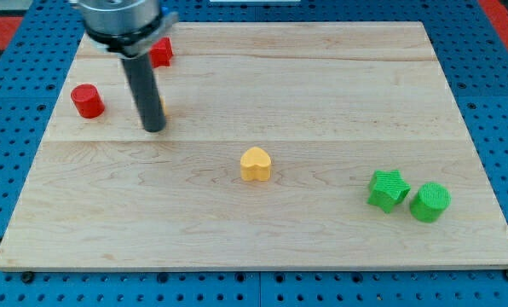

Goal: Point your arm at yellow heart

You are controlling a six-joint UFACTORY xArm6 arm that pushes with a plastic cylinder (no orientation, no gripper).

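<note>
The yellow heart (256,164) lies near the middle of the wooden board (322,85). My tip (153,128) stands on the board toward the view's upper left, well to the left of the heart and a little above it. A small sliver of a yellow or orange block (162,108) shows just behind the rod, mostly hidden by it.
A red cylinder (88,101) sits to the left of my tip. A red block (161,53) lies near the board's top edge, partly behind the arm. A green star (388,188) and a green cylinder (430,202) sit close together at the lower right.
</note>
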